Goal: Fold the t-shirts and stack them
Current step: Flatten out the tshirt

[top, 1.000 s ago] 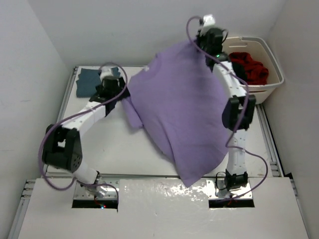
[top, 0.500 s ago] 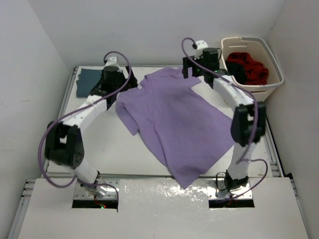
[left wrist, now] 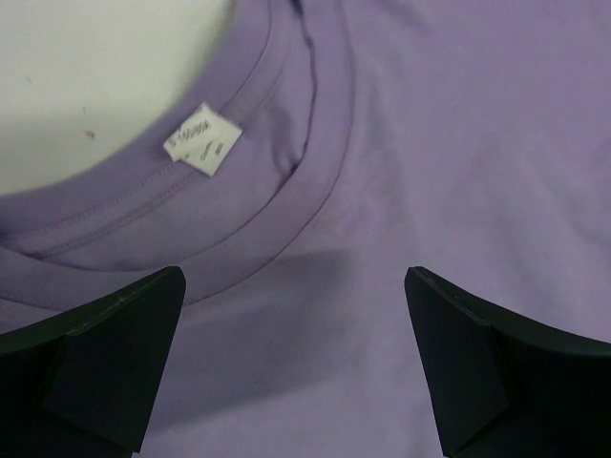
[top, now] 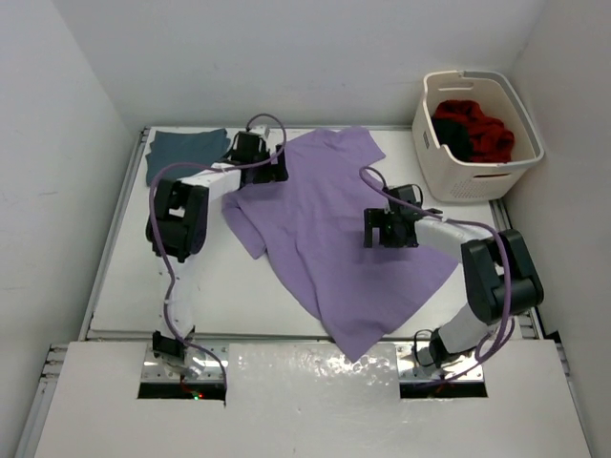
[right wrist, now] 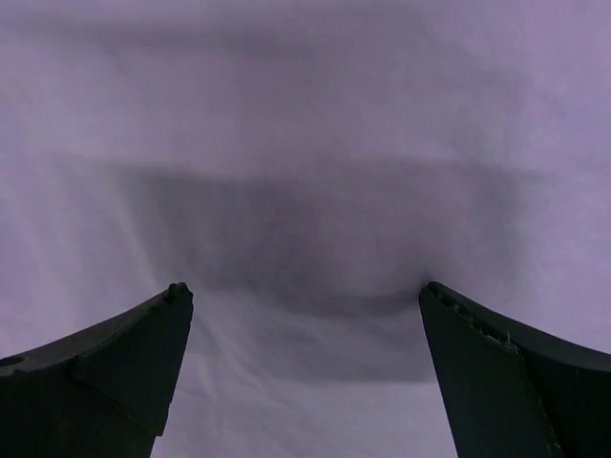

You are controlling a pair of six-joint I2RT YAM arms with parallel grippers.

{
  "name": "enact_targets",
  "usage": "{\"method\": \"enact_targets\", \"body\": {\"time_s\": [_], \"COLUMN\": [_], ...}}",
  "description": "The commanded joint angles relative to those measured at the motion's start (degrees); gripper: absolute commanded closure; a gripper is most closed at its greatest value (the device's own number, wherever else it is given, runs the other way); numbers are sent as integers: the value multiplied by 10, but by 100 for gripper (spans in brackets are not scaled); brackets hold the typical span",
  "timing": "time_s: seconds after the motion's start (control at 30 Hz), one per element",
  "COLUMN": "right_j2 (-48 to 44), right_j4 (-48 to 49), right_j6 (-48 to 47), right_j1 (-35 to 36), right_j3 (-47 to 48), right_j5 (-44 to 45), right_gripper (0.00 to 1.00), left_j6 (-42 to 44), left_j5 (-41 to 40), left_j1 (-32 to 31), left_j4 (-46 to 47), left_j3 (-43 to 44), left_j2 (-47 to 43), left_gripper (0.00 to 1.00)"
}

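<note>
Since a second ago, the right arm has let the lavender shirt [top: 320, 243] drop and both arms have drawn back over it; it hung in the air from the right hand then, and now it lies spread on the worktop [top: 210, 281]. The left hand [top: 275, 166] hovers with its jaws wide apart and holds nothing. Directly beneath it, in the left wrist view, are the shirt's ribbed collar [left wrist: 325, 143] and a small white label [left wrist: 201, 151], with bare worktop showing beyond the collar's outer edge just past the fingertips. The right hand [top: 372, 229] is also spread wide and empty, and only flat purple cloth [right wrist: 305, 114] lies under it, darkened by its own shadow. The shirt runs slantwise from under the left hand, past the right hand, to a hem at the near edge by the right arm's base, with one sleeve bunched off to the outer side of the left hand. A folded teal shirt [top: 186, 153] lies beyond the left hand at the far corner. A cream basket [top: 477, 179], well off past the right hand, holds a red shirt [top: 482, 132] and something dark beside it. This looks like the laying-out step just finished, with folding not yet begun. The next move probably calls for both hands to come down, pinch an edge or sleeve each, and smooth or fold the cloth inward evenly.
</note>
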Motion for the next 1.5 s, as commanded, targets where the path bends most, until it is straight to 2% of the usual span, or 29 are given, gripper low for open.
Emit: {"method": "enact_targets", "body": {"time_s": [0.0,0.13,0.3,0.4,0.43,0.53,0.63,0.7,0.73,0.83,0.87,1.0,1.1,1.17,1.2,1.27,1.3,1.37,1.4,1.47], "right_j2": [29,111,211,281,297,363,423,471,488,526,519,387,326,251,223,145,121,61,48,28], "right_j4": [8,-28,-59,-104,-109,-129,-121,-125,-131,-183,-183,-101,-111,-96,-67,-21,-7,42,56,85], "right_j6": [34,20,-4,-37,-52,-91,-150,-180,-193,-207,-207,-219,-206,-198,-196,-186,-181,-155,-141,-117], "right_j1": [0,-1,-18,-37,-45,-59,-61,-61,-63,-62,-61,-54,-40,-24,3,55,73,114,156,200], "right_j3": [14,72,204,309,332,467,563,613,670,762,759,656,608,519,440,361,285,216,163,125], "right_j5": [14,31,49,52,51,12,-13,-21,-27,-41,-48,-86,-93,-104,-102,-95,-88,-70,-64,-64], "right_gripper": [1,1,1,1,1,1,1,1,1,1,1,1,1,1,1,1,1,1,1,1], "left_j6": [9,-8,-42,-82,-104,-162,-200,-211,-215,-214,-213,-193,-178,-164,-150,-142,-134,-127,-120,-107], "left_j5": [-7,-47,-110,-118,-116,-124,-130,-142,-144,-155,-172,-209,-219,-231,-231,-209,-203,-186,-181,-158], "left_j1": [-3,4,10,10,9,8,-6,-31,-40,-58,-58,-57,-57,-56,-53,-46,-37,-32,-29,-28], "left_j4": [-6,2,0,5,9,24,21,16,11,6,5,-10,2,16,23,35,41,50,50,83], "left_j3": [31,-1,-77,-144,-192,-302,-390,-422,-424,-401,-391,-315,-288,-270,-255,-233,-217,-203,-188,-179], "left_j2": [11,8,-17,-50,-64,-146,-215,-242,-257,-258,-257,-254,-273,-275,-271,-245,-235,-203,-185,-169], "left_gripper": [0,0,0,0,0,0,0,0,0,0,0,0,0,0,0,0,0,0,0,0]}}
